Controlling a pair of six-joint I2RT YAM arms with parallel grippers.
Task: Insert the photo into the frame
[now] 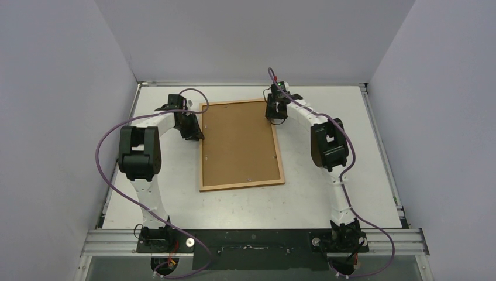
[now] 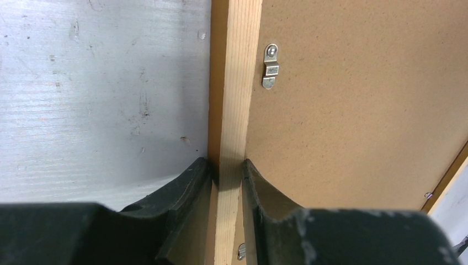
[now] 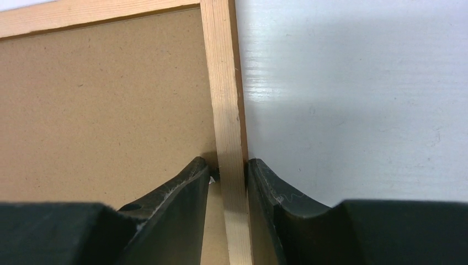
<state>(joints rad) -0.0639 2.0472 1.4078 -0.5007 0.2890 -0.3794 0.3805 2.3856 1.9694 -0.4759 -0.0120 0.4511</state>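
The frame lies back-up on the table with a brown fibreboard backing panel set in it. The photo is hidden. My left gripper stands over the frame's left rail a little beyond its middle. In the left wrist view that gripper is shut on the pale wooden rail, both fingers pressed to it. My right gripper straddles the right rail near its far end. In the right wrist view it is shut around the rail: the outer finger touches the rail, and the inner finger stands a sliver off it.
A small metal turn clip sits on the backing panel beside the left rail. The white table is walled on three sides. Both arm bases sit at the near edge.
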